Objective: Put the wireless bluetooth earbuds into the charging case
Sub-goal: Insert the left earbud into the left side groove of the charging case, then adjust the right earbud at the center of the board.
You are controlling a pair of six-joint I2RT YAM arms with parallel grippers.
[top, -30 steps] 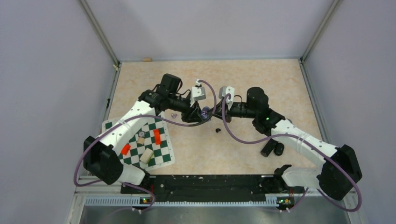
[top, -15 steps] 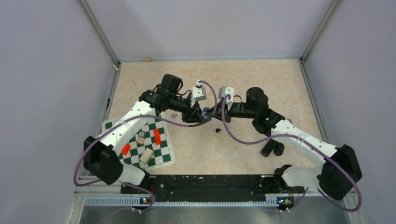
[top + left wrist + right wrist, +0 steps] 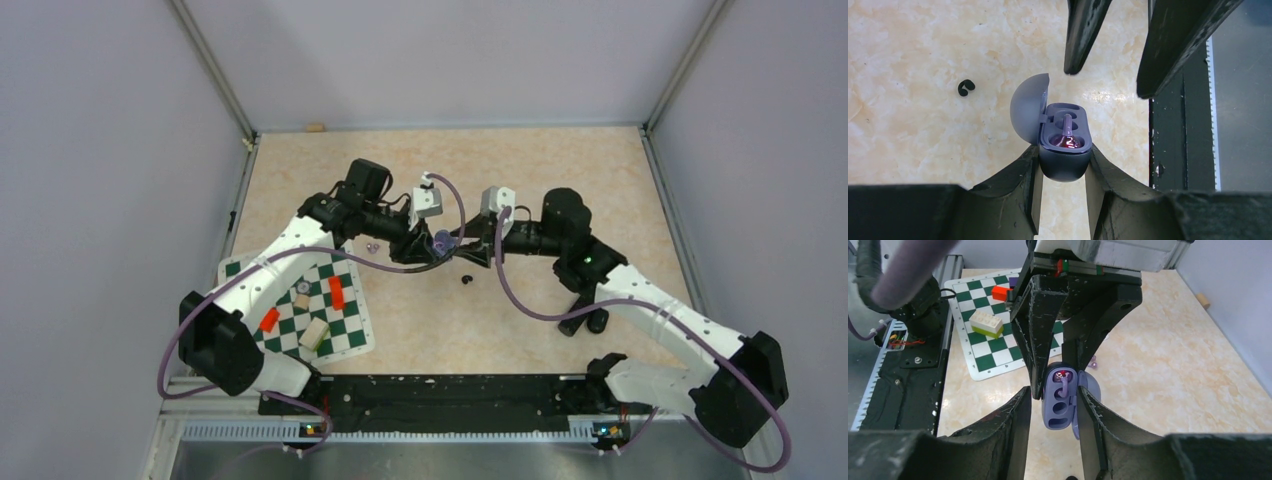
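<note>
Firmly held charging case [image 3: 1063, 170], one bud seated, one left to load.
Grip: left gripper [image 3: 1063, 152] is clamped on the case's lower body, with the lid swung aside and the sockets turned toward the other arm, presumably so it can load them. One earbud [image 3: 1067, 136] sits in a socket with its stem showing; the neighbouring socket is bare. The right gripper [image 3: 1108, 82] hangs just off the open end, jaws spread, carrying nothing. The second earbud [image 3: 372, 245] lies on the table [image 3: 560, 180] beside the chessboard mat [image 3: 350, 322], likely the next pick.
</note>
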